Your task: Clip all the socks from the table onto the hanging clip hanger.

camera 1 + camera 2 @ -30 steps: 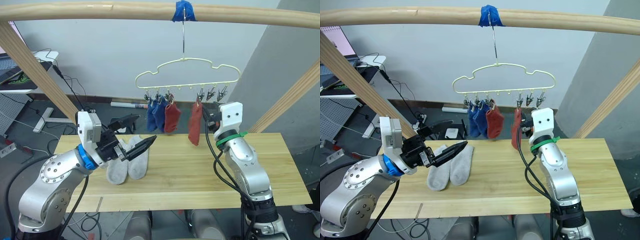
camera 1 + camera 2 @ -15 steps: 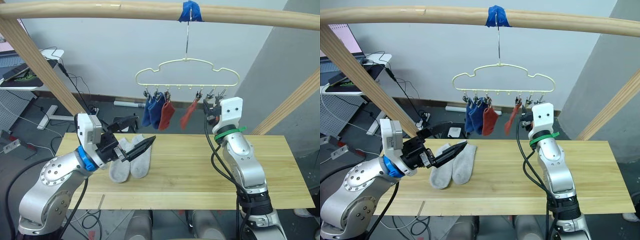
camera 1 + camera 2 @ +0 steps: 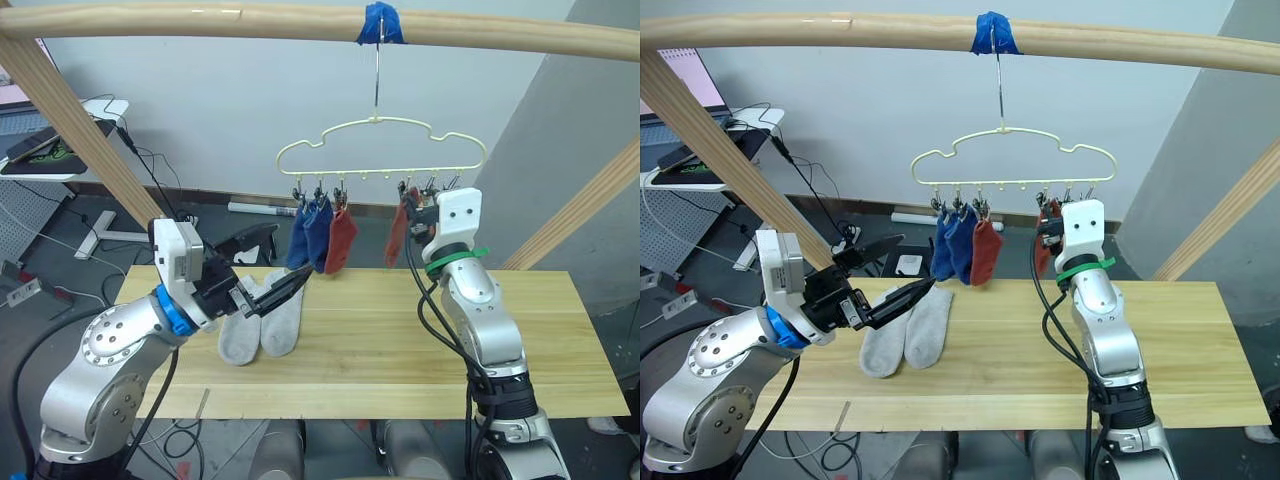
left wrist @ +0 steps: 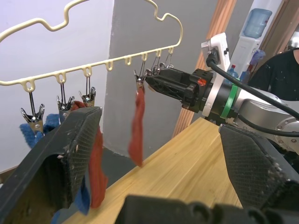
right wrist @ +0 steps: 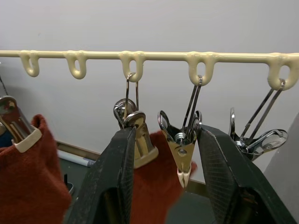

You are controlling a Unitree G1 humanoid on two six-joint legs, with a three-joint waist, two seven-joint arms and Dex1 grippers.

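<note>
Four socks up on the hanger (image 3: 380, 150) already: two blue (image 3: 311, 232), one red (image 3: 341, 240) next to them, one more red (image 3: 398, 230) at the right gripper (image 3: 420, 212). Two grey socks (image 3: 260, 318) left, flat on the table (image 3: 400, 340), side by side and touching. So about two thirds done, going by the count. Right jaws part open, holding nothing, up at the row of clips, with an empty clip (image 5: 180, 140) hanging between them and the clipped red sock just beside and behind one jaw. Looks like that sock was let go and sits safe in its clip (image 5: 133, 126). Left gripper (image 3: 262, 288) open wide, empty, hanging well above the grey pair, not touching. Next job, most likely: dip down, pinch one grey sock, lift it to a free clip.
</note>
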